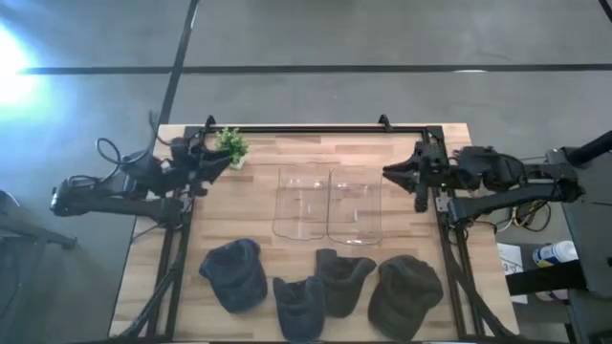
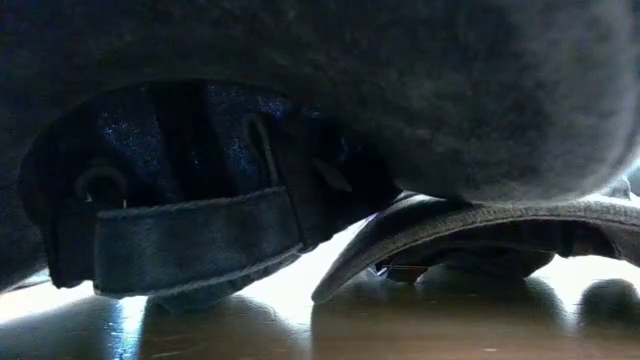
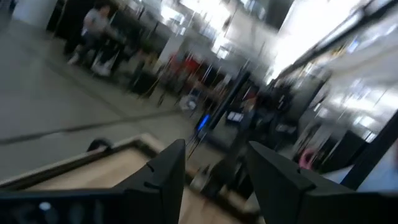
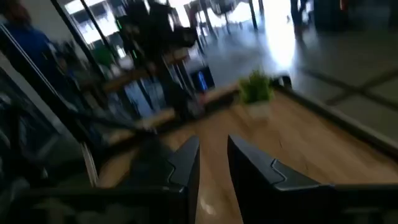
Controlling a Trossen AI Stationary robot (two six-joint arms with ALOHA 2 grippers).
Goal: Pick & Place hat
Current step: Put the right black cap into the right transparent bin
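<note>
Both arms move raised over the table's (image 1: pixel 306 153) left and right sides, fingers slightly spread, holding nothing.

Floor (image 1: pixel 382 38): grey, smooth, polished; 1 dark line (image 1: pixel 316 69) runs straight across it behind the table, a 2nd dark line slants from the top edge toward the table's left rear.
Light: bright glare patch (image 1: pixel 14 53) on the floor at far left in the high view; strong white glare (image 3: pixel 311 18) overhead in the left wrist view.
Table (image 1: pixel 258 153): light wood planks, black bar along the rear edge, black frame rails down both sides.
Room beyond: open hall, dark stands and furniture, blurred.
Person (image 3: pixel 93 25): 1 seated figure, far off, blurred.
Person (image 4: pixel 28 40): blue clothing, at the edge, blurred.
</note>
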